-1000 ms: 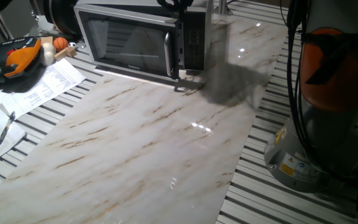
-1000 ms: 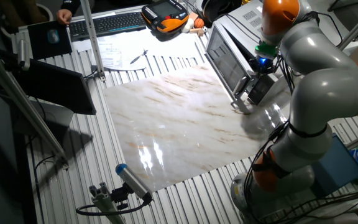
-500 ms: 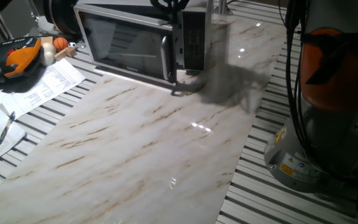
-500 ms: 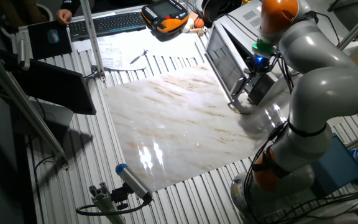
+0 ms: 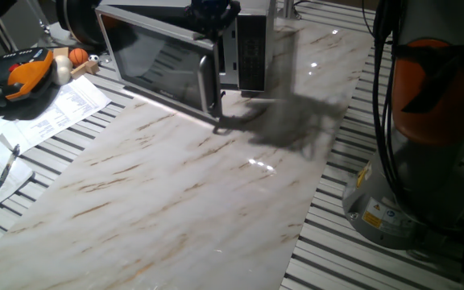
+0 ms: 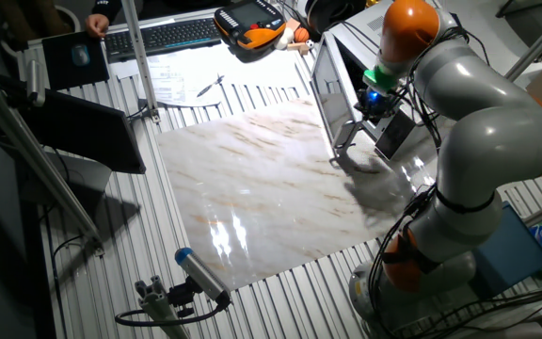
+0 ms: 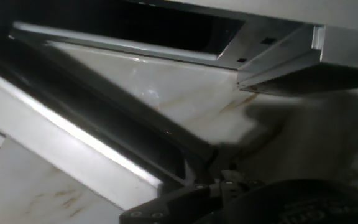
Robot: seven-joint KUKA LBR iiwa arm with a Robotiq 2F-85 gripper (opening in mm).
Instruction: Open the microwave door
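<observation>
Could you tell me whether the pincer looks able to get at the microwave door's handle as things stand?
Probably yes: the pincer is already at the handle edge of the microwave door, which stands partly ajar, and nothing lies between them. Its jaws are not on the handle; whether they are closed cannot be told.

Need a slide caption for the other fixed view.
Arm's claw at the microwave door, swung partly open from the microwave.

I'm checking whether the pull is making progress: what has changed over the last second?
The microwave door has swung further open on its hinge, its handle edge moving away from the keypad side, and the gripper at the handle has moved out with it. The microwave itself and the papers and pen beside it stayed put.
</observation>
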